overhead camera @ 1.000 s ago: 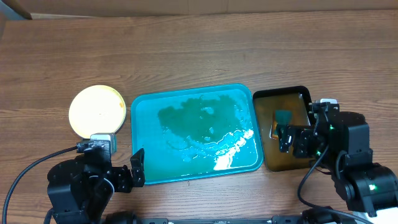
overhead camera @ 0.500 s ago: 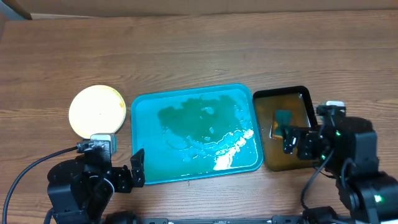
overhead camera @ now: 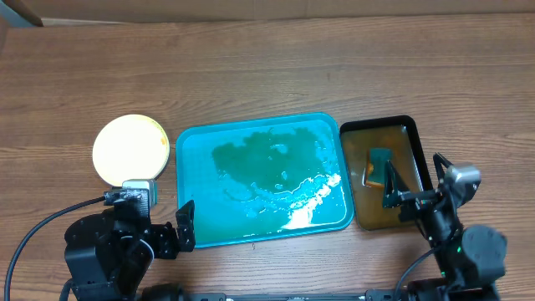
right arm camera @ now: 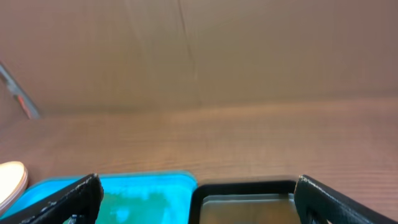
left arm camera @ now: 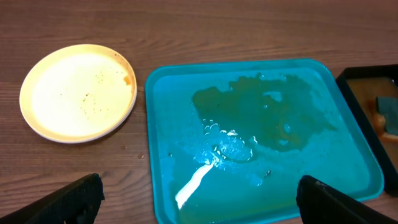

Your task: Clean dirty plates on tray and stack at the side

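The plates (overhead camera: pixel 131 150) lie as one cream-white stack on the table left of the turquoise tray (overhead camera: pixel 191 167). In the left wrist view the top plate (left arm camera: pixel 78 92) shows small brown specks and an orange-brown stain at its right edge. The tray (left arm camera: pixel 163 143) holds no plate, only a film of water. My left gripper (overhead camera: pixel 185 226) is open and empty over the tray's front left corner; its fingers (left arm camera: pixel 199 208) stand wide apart. My right gripper (overhead camera: pixel 413 188) is open and empty at the front of the black tray; its fingers (right arm camera: pixel 199 202) point level across the table.
A small black tray (overhead camera: pixel 410 125) of brownish water stands right of the turquoise tray, with a teal sponge (overhead camera: pixel 379 158) in it. It also shows in the left wrist view (left arm camera: pixel 357 73) and the right wrist view (right arm camera: pixel 245 186). A cardboard wall (right arm camera: pixel 199 50) stands behind the table.
My right arm has tilted its wrist up, its fingers still over the black tray. The left arm, plates and trays have not moved.
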Robot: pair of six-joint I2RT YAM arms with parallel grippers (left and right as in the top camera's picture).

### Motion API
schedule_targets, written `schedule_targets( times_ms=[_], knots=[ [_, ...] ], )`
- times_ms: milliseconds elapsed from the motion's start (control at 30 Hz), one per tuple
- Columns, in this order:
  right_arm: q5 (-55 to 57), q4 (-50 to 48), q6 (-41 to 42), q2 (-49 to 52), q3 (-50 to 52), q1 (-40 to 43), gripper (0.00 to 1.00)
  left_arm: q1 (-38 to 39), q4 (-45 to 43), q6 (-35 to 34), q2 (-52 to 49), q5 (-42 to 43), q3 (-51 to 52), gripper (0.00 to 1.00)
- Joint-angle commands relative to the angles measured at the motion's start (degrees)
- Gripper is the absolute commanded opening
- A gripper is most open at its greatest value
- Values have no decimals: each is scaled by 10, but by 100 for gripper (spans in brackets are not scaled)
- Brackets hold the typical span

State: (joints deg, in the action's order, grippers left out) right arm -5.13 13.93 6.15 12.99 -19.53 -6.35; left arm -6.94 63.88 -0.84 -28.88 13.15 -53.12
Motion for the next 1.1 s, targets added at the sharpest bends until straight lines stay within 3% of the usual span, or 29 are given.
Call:
schedule_targets(
  times_ms=[0,267,433,567,1067],
  knots=[
    [-1,-73,-4,-56,71,14,100,-1,0,15,4,8,3,100],
    [38,-172,-4,-129,153,38,100,0,0,15,4,8,3,100],
    [101,-148,-5,-129,163,38,100,-1,0,15,4,8,3,100],
    [100,-59,-4,-129,174,38,100,-1,0,15,4,8,3,100],
    [98,-63,-4,-128,176,38,100,-1,0,15,4,8,3,100]
  ],
)
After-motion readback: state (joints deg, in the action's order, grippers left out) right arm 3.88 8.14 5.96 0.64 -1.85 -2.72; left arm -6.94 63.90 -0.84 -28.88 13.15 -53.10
